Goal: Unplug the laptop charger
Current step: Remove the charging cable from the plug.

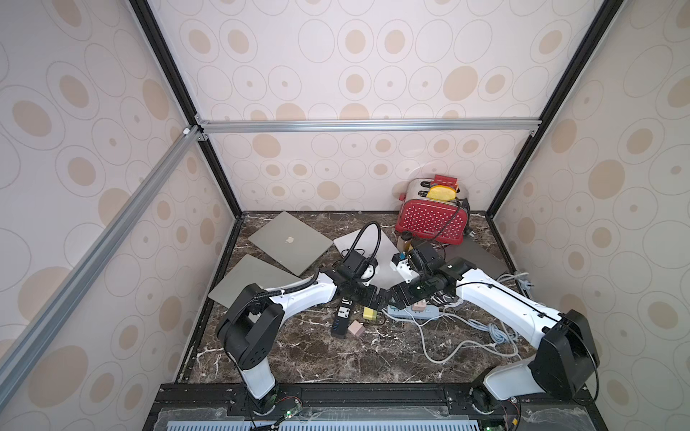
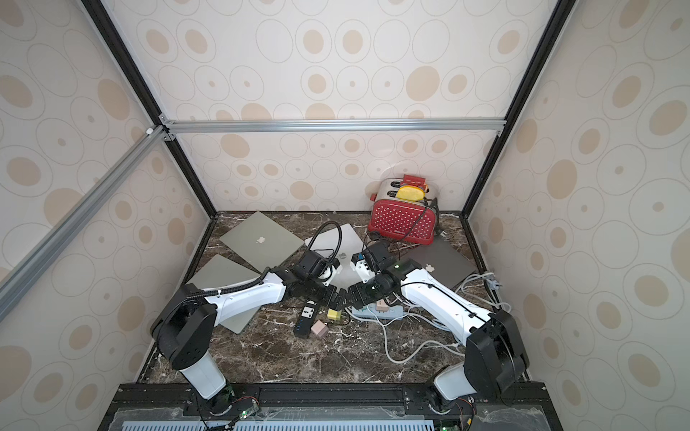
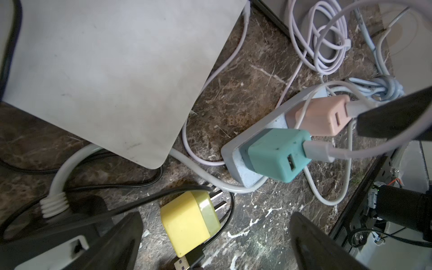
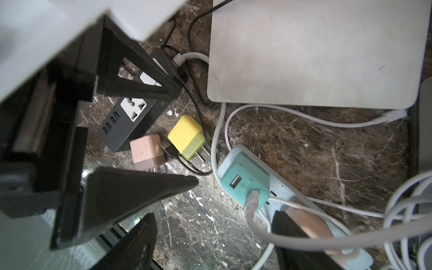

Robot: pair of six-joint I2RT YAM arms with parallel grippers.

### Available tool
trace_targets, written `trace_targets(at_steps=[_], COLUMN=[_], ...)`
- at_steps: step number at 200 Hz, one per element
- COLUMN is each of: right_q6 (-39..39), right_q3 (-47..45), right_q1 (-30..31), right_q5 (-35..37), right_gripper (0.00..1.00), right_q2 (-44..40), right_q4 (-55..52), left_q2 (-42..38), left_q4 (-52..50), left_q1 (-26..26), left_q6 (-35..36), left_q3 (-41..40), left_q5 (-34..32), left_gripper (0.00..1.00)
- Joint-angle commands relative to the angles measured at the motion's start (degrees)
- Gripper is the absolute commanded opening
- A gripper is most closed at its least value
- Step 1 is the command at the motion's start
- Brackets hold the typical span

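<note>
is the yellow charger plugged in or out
Out: the yellow charger lies loose on the tabletop, its prongs bare.

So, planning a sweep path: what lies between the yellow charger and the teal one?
In the left wrist view, a thick white cord and a thin black cable cross the marble there.

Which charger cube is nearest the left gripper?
The yellow cube, unplugged, right by the left gripper; the teal cube, plugged pink cube and loose pink cube lie farther off.

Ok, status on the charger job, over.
Left gripper open above loose yellow charger. Right gripper open beside pink charger. It and teal charger sit plugged into power strip. White cables looped over them.
</note>
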Motion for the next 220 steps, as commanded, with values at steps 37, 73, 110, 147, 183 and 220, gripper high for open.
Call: trace_targets(at_steps=[37,73,110,147,183,220], right_q6=[-0.8,-0.4,-0.2,0.7,0.6,0.6], right_q3=[-0.4,-0.2,0.5,-0.7,-0.9,-2.4], right_q1=[1.4,1.3,1.7,1.7,1.7,1.7], right_q5=[1.6,-0.1,4.3,7.5,6.5,6.9], right_gripper=[0.8,0.77,0.67,0.57,0.33,0.19], right_q2=[1.4,2.7,4.0,1.0,2.3,2.3], right_q4=[0.6,2.3,0.0,0.1,-0.2,1.7], left_q2=[-0.4,0.9,1.4,2.1,3.4,4.4], left_q4=[-1.5,2.6,5.5,8.3,10.2,8.4], left_q1=[0.2,0.9,1.1,2.0,2.1,2.1], left_q6=[-1.5,-5.4,-6.9,-7.7,-9.2,-8.4], left_q3=[3.2,1.7,0.9,-0.6,-0.6,-0.2], left_q5=[-1.2,1.9,3.7,6.9,7.7,6.9], left_gripper=[0.99,0.99,0.99,0.98,0.97,0.96])
